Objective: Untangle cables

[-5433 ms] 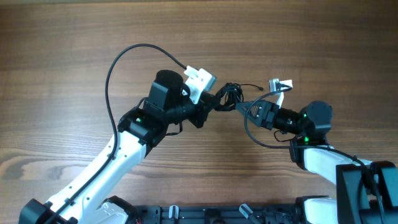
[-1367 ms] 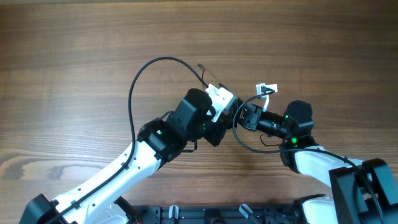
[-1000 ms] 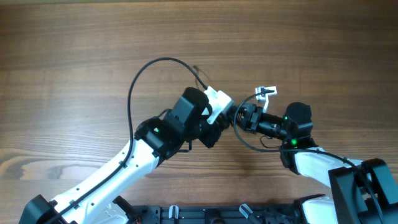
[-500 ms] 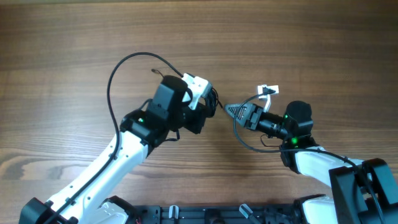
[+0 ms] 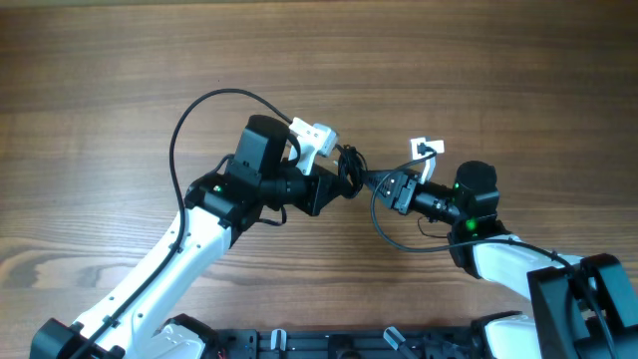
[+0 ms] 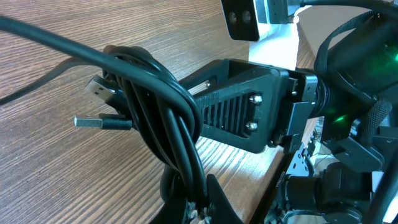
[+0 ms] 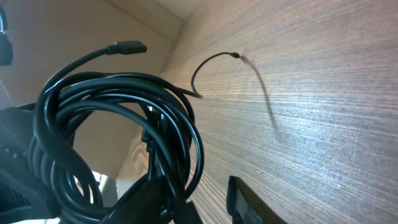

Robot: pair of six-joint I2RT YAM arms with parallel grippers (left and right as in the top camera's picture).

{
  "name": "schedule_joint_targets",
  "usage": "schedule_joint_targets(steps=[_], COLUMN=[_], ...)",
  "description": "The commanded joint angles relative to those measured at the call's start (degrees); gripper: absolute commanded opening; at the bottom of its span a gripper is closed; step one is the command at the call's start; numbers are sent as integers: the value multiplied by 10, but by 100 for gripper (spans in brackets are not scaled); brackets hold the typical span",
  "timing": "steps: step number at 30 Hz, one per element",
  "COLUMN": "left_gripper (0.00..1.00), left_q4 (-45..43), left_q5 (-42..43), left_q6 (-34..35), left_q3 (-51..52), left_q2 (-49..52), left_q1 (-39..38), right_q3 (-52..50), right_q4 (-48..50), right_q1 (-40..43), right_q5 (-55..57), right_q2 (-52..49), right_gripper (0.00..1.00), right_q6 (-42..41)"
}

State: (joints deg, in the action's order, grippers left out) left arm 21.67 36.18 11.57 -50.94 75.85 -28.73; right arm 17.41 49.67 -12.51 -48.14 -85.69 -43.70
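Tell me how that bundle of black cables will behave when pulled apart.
Probably floppy: the cables curl in loose loops rather than holding a line. Likely light, being thin strands with small plugs. Apt to snag: strands wrap over one another, so a plug could catch.

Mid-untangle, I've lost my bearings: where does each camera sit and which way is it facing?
Overhead: above the table, looking straight down; left arm and right arm show, cables between them.
Left wrist: behind the left gripper at the bottom edge, facing the right gripper across the cables.
Right wrist: facing the cables, table beyond; its own fingers at bottom.
Shared: all three show the cables.
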Motion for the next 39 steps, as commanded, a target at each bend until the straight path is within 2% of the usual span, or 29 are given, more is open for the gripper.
schedule_joint_targets(steps=[1, 2, 4, 6, 9, 12, 20, 26, 33, 34, 36, 39], left_gripper=[4, 4, 4, 4, 4, 4, 4, 4, 4, 4, 4, 4], left_q4=[-4, -3, -2, 6, 13, 20, 14, -29, -49, -57, -74, -75], left_q5=[19, 19, 14, -3, -60, -71, -71, 22, 50, 50, 49, 49], left_q6=[9, 6, -15, -60, -71, -127, -134, -133, -133, -133, -133, -127], left_q3=[0, 0, 0, 0, 0, 0, 0, 0, 0, 0, 0, 0], left_q2=[1, 1, 1, 1, 1, 1, 1, 1, 1, 1, 1, 1], left_q1=[5, 5, 5, 5, 5, 5, -22, -64, -107, -110, -110, -107], right_q3=[9, 9, 9, 9, 9, 9, 9, 9, 9, 9, 9, 9], right_q4=[0, 0, 0, 0, 2, 22, 86, 87, 130, 129, 126, 126], right_q1=[-2, -2, -2, -2, -2, -2, -2, -2, -3, -3, -3, -3], right_q5=[5, 3, -10, -30, -47, -75, -107, -98, -98, -98, -99, -103], right_q2=[2, 2, 2, 2, 2, 2, 2, 2, 2, 2, 2, 2], right_gripper=[18, 11, 5, 5, 5, 5, 5, 5, 5, 10, 50, 61], right_q6=[-9, -17, -30, -30, -51, -78, -149, -166, -209, -210, -210, -210])
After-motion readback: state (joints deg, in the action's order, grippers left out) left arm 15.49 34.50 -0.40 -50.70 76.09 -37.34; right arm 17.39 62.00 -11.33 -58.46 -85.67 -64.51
